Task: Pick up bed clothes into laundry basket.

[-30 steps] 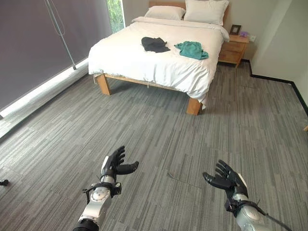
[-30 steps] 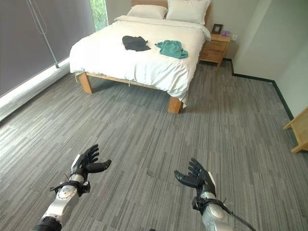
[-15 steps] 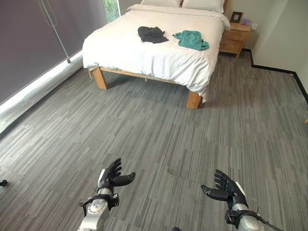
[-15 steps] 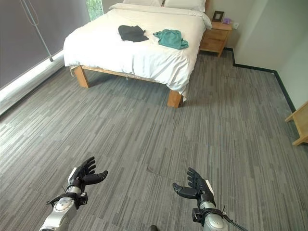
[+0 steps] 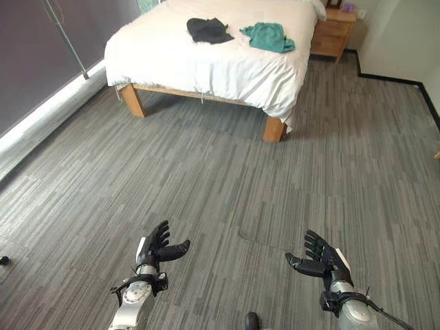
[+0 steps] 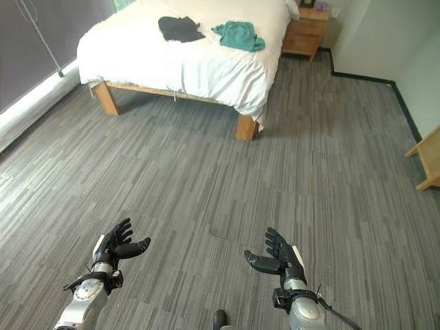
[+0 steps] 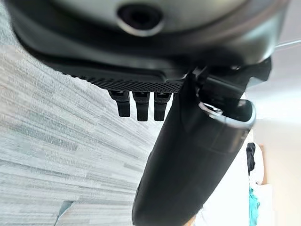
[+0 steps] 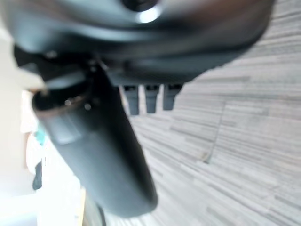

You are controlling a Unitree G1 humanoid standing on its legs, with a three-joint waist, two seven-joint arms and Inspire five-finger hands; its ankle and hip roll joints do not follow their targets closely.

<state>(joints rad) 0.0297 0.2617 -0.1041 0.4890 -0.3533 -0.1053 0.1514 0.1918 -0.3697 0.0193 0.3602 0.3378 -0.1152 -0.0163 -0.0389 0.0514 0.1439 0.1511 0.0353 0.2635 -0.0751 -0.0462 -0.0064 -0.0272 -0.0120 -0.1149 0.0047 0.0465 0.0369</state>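
Your head camera now tilts further down than a second ago, so the white-sheeted wooden bed (image 5: 220, 65) sits higher in both eye views, and the pillows and headboard at its far end are cut off by the top edge. The black garment (image 5: 208, 29) and the teal garment (image 5: 268, 36) on it ride up with the bed, as does the wooden nightstand (image 5: 332, 39); none of these moves on its own. Your left hand (image 5: 155, 249) and right hand (image 5: 322, 259) sit lower and look slightly smaller than a second ago, fingers spread as before.
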